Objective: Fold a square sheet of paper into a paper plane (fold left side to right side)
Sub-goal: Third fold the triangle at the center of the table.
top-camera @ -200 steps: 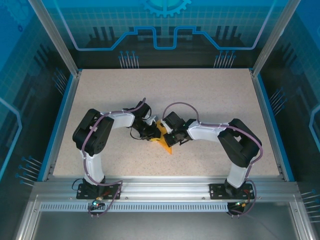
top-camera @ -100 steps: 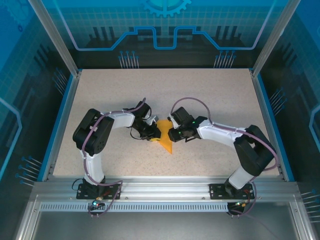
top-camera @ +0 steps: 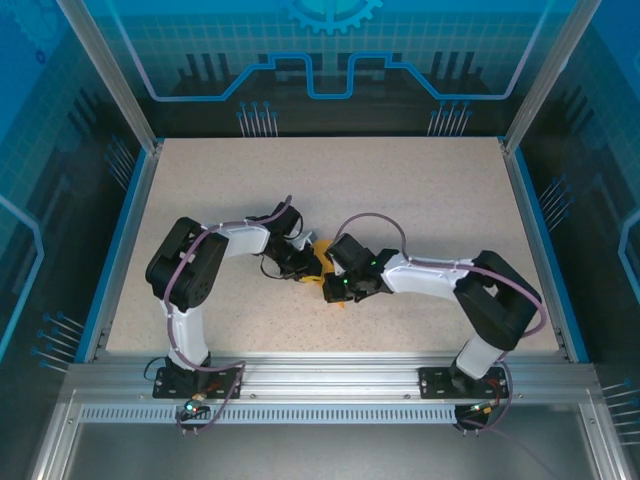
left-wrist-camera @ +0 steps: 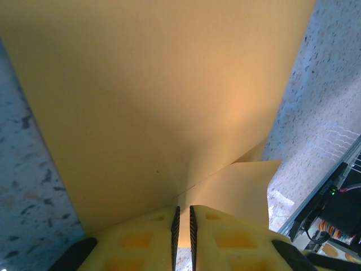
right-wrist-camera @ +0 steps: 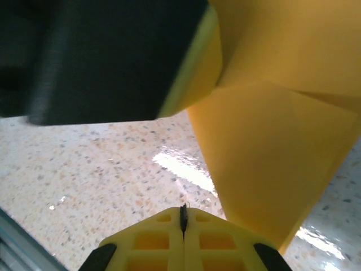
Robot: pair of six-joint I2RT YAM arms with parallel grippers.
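- Your left end effector (top-camera: 300,267) sits at mid-bench, just left of centre, on the sheet of paper (top-camera: 320,249).
- In the left wrist view its pads (left-wrist-camera: 175,220) stand almost together with a thin slit between them. The sheet's near edge runs down into that slit, so read it as clamped on the paper.
- The sheet of paper (left-wrist-camera: 158,101) is bright orange and already folded. A crease slants toward the pads, and a smaller flap sticks out on the right.
- Your right end effector (top-camera: 335,290) lies just to the near right of the left one, with its arm reaching in from the right.
- In the right wrist view its fingers (right-wrist-camera: 169,240) are pressed fully together with nothing between them. The tips are over bare speckled bench (right-wrist-camera: 84,164).
- The sheet (right-wrist-camera: 271,147) lies just beside those tips on the right. You cannot tell whether they touch it.
- The left end effector's dark body sits in the upper left of that view, against the paper.
- From above, orange shows on the far side and the near side of the two end effectors.
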